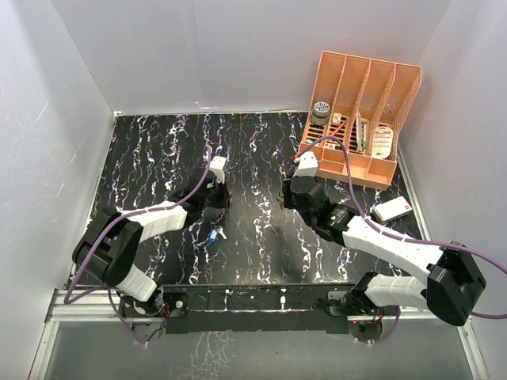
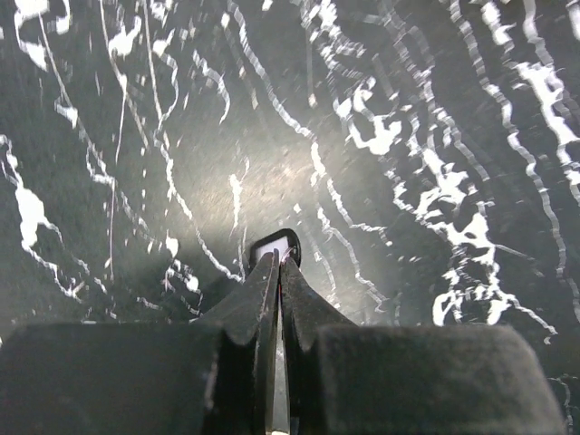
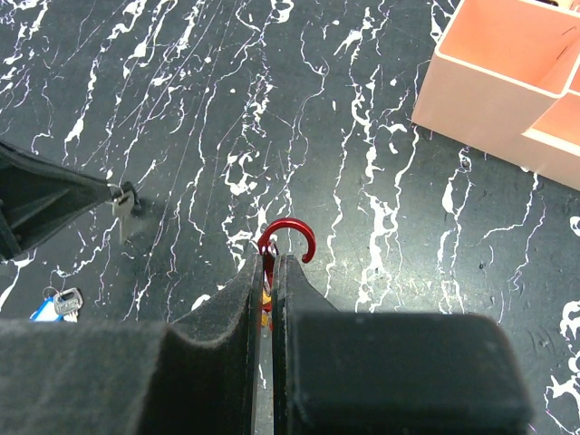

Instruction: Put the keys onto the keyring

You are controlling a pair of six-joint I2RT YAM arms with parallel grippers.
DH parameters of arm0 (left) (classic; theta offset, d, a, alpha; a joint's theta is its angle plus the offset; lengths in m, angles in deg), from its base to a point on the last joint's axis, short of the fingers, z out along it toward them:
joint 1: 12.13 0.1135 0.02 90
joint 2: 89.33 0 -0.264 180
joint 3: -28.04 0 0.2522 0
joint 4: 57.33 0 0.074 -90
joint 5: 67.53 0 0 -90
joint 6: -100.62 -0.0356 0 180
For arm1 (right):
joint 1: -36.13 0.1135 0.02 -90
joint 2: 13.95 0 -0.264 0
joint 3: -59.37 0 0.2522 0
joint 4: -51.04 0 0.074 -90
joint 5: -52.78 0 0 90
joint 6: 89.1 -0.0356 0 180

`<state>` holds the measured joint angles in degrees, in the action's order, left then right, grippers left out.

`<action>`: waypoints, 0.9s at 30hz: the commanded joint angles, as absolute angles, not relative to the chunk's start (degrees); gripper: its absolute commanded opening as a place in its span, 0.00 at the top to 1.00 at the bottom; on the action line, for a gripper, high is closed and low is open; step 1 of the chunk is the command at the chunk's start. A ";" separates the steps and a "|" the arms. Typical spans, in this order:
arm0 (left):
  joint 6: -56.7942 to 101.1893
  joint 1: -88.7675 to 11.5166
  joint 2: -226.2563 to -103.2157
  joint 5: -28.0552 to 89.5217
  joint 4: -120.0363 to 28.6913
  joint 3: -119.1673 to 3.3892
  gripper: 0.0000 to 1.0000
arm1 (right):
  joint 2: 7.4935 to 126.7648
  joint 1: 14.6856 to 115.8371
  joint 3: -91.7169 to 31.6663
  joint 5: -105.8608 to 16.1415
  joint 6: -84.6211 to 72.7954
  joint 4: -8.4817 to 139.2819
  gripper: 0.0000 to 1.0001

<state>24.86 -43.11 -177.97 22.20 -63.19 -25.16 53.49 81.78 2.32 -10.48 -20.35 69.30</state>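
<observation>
While white walls (image 1: 238,55) close us in on three sides, the worktop (image 1: 261,142) below is black, veined with white marbling and glossy under the wrist lights. At its far right corner we see an orange slotted organiser (image 1: 360,87) holding a few small items that are too small for us to name. Nearer, just beside the right arm, lies a small white device (image 1: 392,210) with a red mark. Purple cables (image 1: 333,142) loop over both arms. Near the middle of the worktop the two arms face each other, their tips apart. The left fingers (image 2: 249,308) are pressed together on a key (image 2: 276,246), whose pale, dark-rimmed end pokes out past the tips. The right fingers (image 3: 227,317) are clamped on the keyring (image 3: 288,236), a thin red loop curling out like an open hook above the worktop; a speck of yellow shows low in the slit between them, too hidden to identify. A silver key (image 1: 214,236) with a blue tag lies on the worktop just nearside of the left fingers, close by that arm's forearm
</observation>
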 commanded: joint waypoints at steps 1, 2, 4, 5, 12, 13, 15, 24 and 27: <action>20.72 -43.33 -172.74 28.03 -68.91 -25.21 1.00 | 53.01 82.01 0.64 -11.11 -20.08 66.04 1.00; 20.26 -43.31 -172.28 28.69 -69.84 -24.90 1.00 | 53.11 82.01 0.46 -11.46 -20.05 66.04 1.00; 19.41 -43.37 -171.39 29.97 -71.58 -24.47 1.00 | 53.34 82.01 0.20 -11.91 -20.10 66.04 1.00; 19.08 -43.42 -171.09 30.55 -72.21 -24.41 1.00 | 53.43 82.01 0.03 -12.16 -20.19 65.97 1.00; 16.10 -45.03 -170.04 34.74 -74.89 -25.26 1.00 | 54.98 82.49 -1.51 -13.41 -20.30 65.48 1.00; 15.47 -45.64 -170.02 35.55 -74.97 -25.64 1.00 | 55.10 82.58 -1.72 -13.73 -20.39 65.38 1.00; 14.30 -46.83 -169.94 36.84 -75.50 -26.08 1.00 | 55.39 82.83 -2.14 -13.92 -20.45 65.17 1.00; 5.51 -53.64 -169.18 35.55 -77.64 -26.36 1.00 | 56.13 83.76 -3.15 -13.58 -20.54 65.16 1.00; 2.45 -55.28 -168.58 34.52 -78.85 -25.86 1.00 | 56.18 83.86 -3.23 -13.58 -20.46 65.16 1.00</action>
<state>8.38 -53.42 -171.87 35.12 -75.05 -25.07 56.33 83.42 -0.15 -13.65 -20.40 68.86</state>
